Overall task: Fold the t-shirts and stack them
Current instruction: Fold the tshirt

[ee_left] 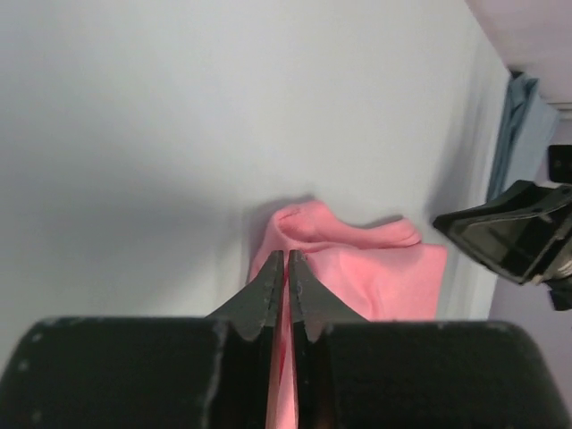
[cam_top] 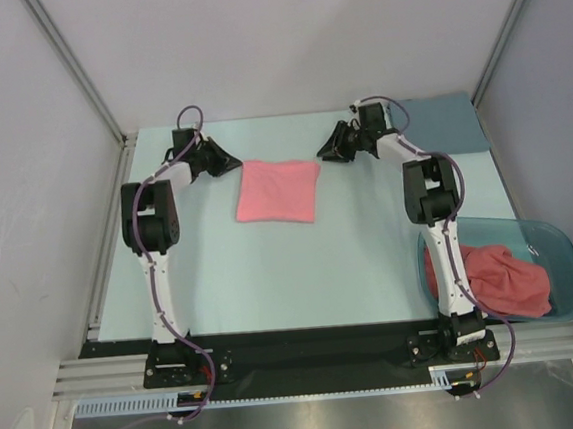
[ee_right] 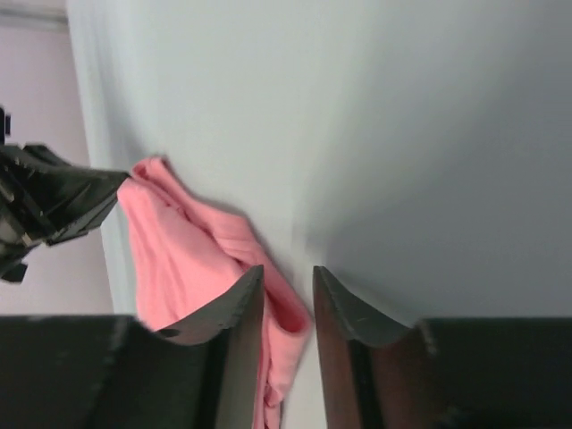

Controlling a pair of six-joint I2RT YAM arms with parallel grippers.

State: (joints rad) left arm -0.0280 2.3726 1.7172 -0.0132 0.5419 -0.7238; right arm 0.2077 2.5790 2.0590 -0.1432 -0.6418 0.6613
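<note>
A folded salmon-pink t-shirt (cam_top: 277, 190) lies flat on the far middle of the table. My left gripper (cam_top: 237, 165) is at its far left corner. In the left wrist view its jaws (ee_left: 287, 253) are all but closed, with pink fabric (ee_left: 375, 268) filling the thin slit between them. My right gripper (cam_top: 321, 151) is at the far right corner. It stands open (ee_right: 288, 268), and the shirt's corner (ee_right: 170, 250) lies loose under and between its fingers. A second t-shirt (cam_top: 508, 275) sits crumpled in the tub.
A teal translucent tub (cam_top: 561, 251) stands at the near right beside the right arm's base. A grey-blue cloth (cam_top: 449, 125) lies flat at the far right corner. Grey walls close in the table on the left, back and right.
</note>
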